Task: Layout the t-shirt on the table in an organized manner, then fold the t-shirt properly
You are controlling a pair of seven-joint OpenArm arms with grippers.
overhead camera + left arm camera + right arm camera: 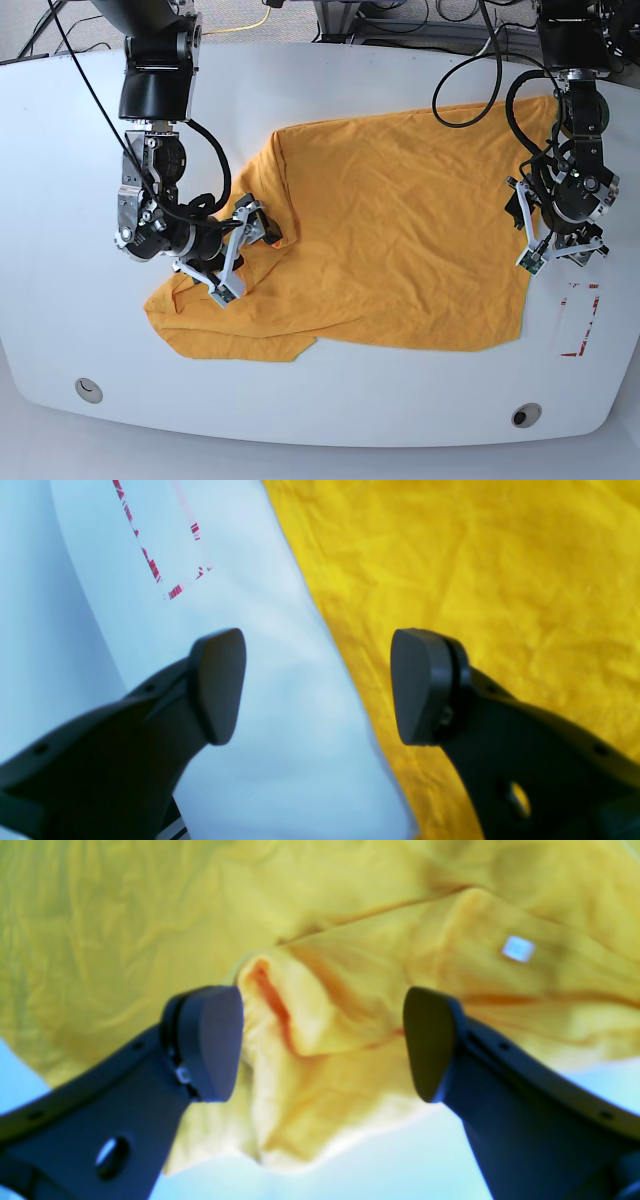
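In the base view, going from left to right, we first find a round grommet [89,390] set in the near-left part of the white table [60,160]. Next comes the right gripper [236,251], hanging from its arm [157,80] over the left end of the t-shirt [400,250]. Its jaws stand spread, one finger toward the shirt's upper fold and one toward the near side. In the right wrist view the two fingertips [212,1042] straddle a bunched ridge of yellow cloth [310,1030]; the left pad lies just beside the ridge, but the blur does not let us tell whether it touches. Nothing is pinched between them.

The t-shirt lies on the middle of the table, mostly spread flat across its central and right part. Its left portion is crumpled and folded over near the right gripper. A small pale square [518,948] shows on the cloth in the right wrist view.

Farther right, the left gripper [560,250] hovers at the shirt's right edge. Its jaws are also spread and hold nothing: in the left wrist view one fingertip [220,685] sits above bare table [280,705], the other above the shirt [475,570]. A second grommet [526,414] sits near the front edge. A red tape outline [580,325] marks the table at the far right, just beside the shirt's corner.
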